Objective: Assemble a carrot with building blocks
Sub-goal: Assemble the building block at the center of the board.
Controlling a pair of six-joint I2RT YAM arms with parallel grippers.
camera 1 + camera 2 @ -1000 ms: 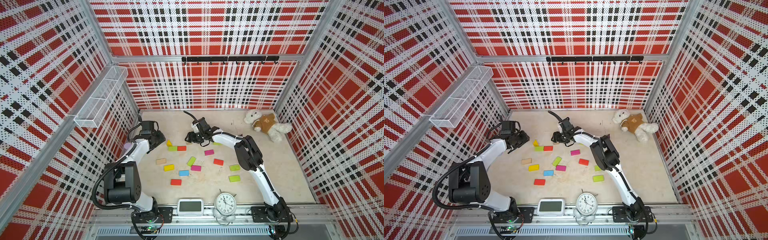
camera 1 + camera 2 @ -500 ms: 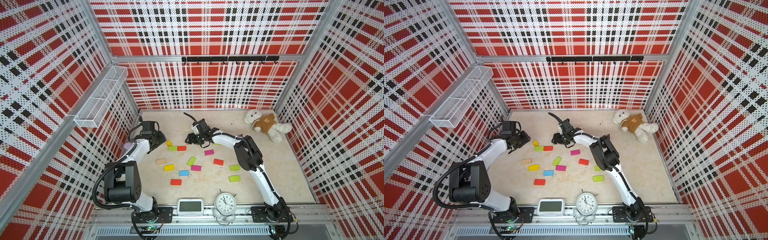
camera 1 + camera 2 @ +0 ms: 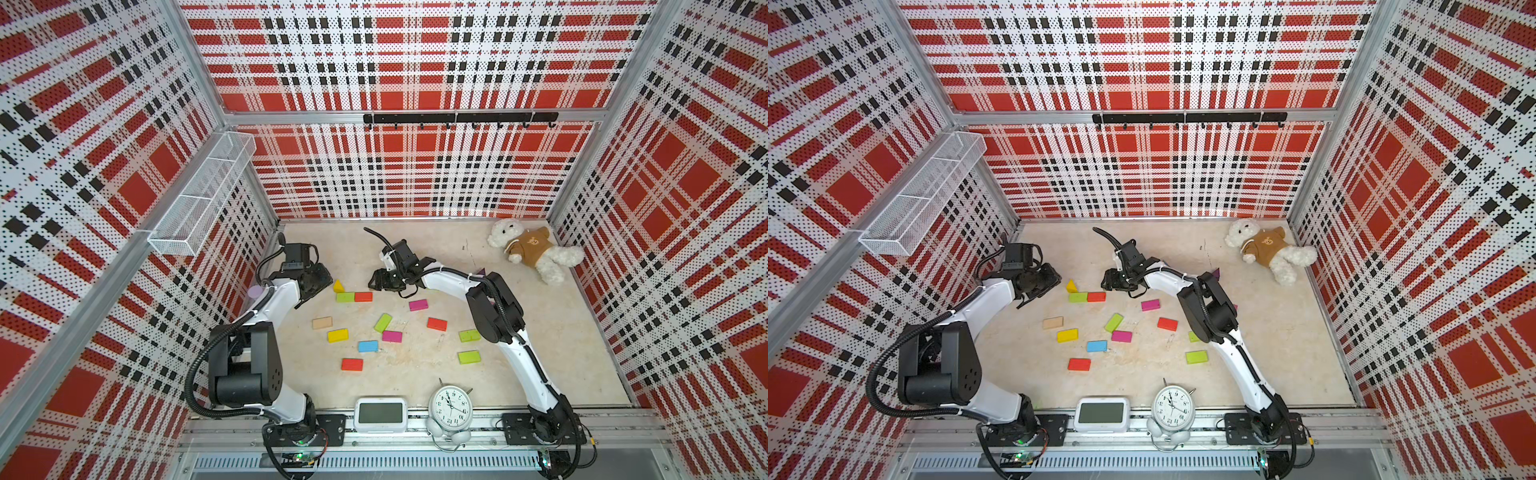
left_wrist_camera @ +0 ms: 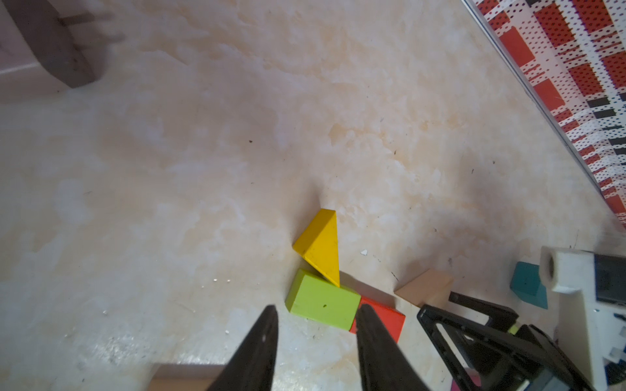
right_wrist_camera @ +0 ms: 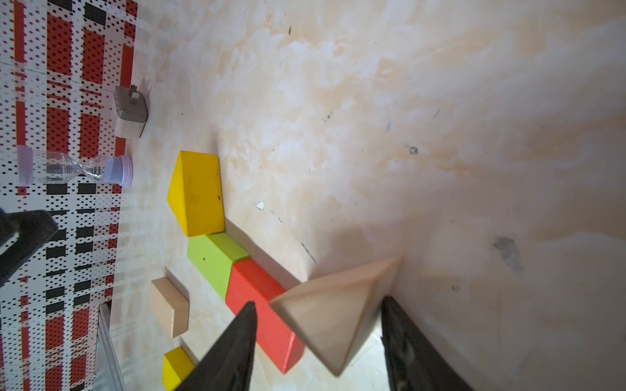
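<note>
One big beige tabletop [image 3: 540,332] fills most of the scene, with the left arm [image 3: 274,299] and right arm [image 3: 449,278] both reaching toward its far left part. Ten or so loose bricks [image 3: 392,336] lie scattered across the middle.

The carrot itself is the short row up by the arms. It's a lime brick [image 5: 213,260] butted end to end against a red brick [image 5: 257,287], with a yellow wedge [image 5: 198,193] touching the lime one's far corner. Smallest bit, and the one that matters right now, is the plain wood wedge [image 5: 332,311], which sits between the right arm's jaws, just off the red brick's free end. Those jaws are spread either side of it — I can't tell if they're actually pinching it or if it's resting on the tabletop. The left arm's jaws are parted with nothing in them, hovering just short of the lime brick.

My guess is the step is seating that wedge as the carrot's tip. To do it well I'd square its flat base to the red brick's end, point facing away, and get it fully down before letting go. Then open straight and lift clear — any sideways drag could shove the row crooked. The left jaws could steady the lime end.
</note>
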